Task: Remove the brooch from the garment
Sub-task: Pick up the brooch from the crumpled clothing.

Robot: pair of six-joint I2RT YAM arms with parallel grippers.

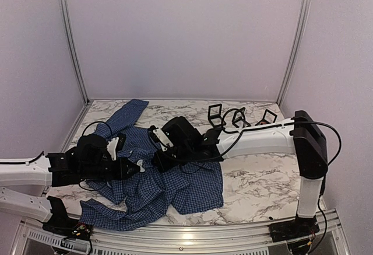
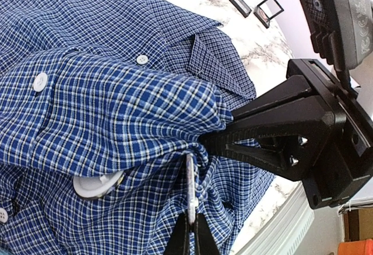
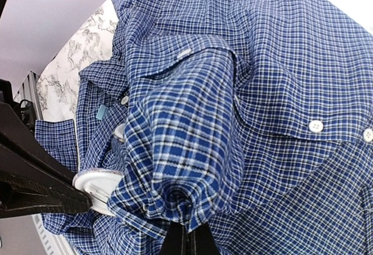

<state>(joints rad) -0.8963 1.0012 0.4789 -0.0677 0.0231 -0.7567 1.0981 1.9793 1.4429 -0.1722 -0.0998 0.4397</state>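
The desk [image 1: 262, 179] is white marble with grey veins. Three small black square frames [image 1: 215, 115] stand in a row near its back edge (open in the middle, each tilted). Pale lilac walls [image 1: 186, 33] enclose it, with metal posts [image 1: 71, 39] at the rear corners.

Your shirt [image 1: 192, 194] is matt woven cloth, the bench [image 1: 256, 185] under it glossy. Left tool [image 2: 191, 231] and right tool [image 3: 187, 237] are matt black plastic, and the strip [image 2: 191, 185] against the shirt is shiny metal.
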